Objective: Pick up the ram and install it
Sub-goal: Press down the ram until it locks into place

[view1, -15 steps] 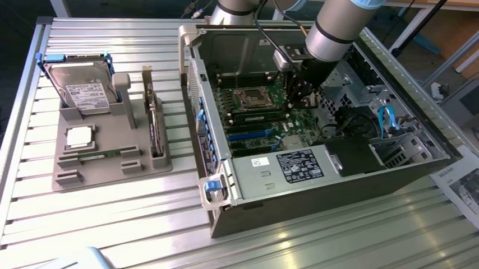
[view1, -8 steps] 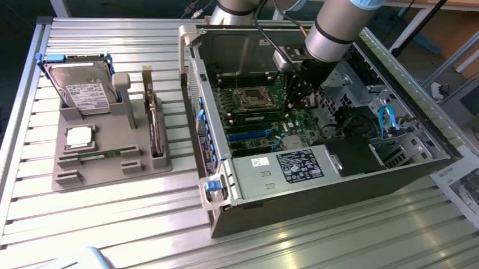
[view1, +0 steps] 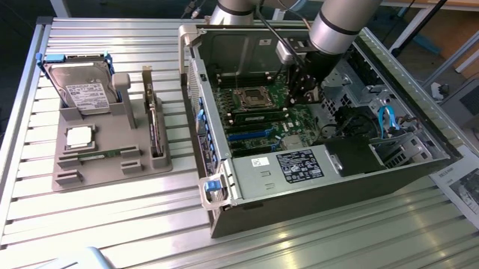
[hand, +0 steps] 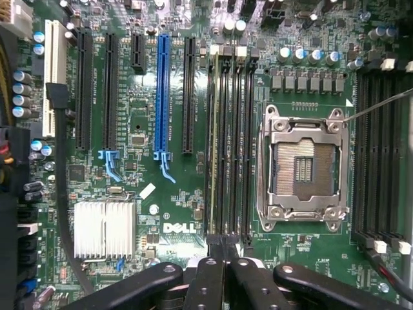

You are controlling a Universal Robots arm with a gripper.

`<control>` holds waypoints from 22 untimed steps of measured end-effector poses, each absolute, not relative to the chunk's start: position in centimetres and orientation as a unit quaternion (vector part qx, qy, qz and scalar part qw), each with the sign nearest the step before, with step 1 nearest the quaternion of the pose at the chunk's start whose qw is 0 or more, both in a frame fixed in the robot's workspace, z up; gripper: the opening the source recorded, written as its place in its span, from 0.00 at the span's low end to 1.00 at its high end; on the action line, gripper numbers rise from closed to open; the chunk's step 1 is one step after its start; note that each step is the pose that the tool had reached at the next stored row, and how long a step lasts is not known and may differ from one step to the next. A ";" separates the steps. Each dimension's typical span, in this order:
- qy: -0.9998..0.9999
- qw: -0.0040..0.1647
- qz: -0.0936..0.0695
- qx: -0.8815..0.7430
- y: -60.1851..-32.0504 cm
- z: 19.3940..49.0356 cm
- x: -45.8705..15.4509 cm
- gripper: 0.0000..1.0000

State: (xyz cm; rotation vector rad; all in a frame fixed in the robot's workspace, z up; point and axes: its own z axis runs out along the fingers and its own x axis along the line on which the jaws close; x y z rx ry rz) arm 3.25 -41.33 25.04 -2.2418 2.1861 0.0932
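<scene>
1. Two dark fingers (hand: 213,271) of the gripper (hand: 222,248) were clenched together, grasping nothing that could be seen, their tips right at the near end of the ram (hand: 213,148)
2. That ram stood edge-on in a memory slot on the motherboard (hand: 148,194); whether the tips touched it could not be told
3. Just beside the slots lay the open processor socket (hand: 303,168), with a blue expansion slot (hand: 161,97) on the other side
4. Beyond the computer case (view1: 224,185), at the exterior view's left, a grey tray (view1: 112,168) held a hard drive (view1: 82,84) upright and a silver processor chip (view1: 78,137)
</scene>
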 end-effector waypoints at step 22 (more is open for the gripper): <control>0.698 0.004 0.030 -0.716 -41.1 25.4 1.7 0.10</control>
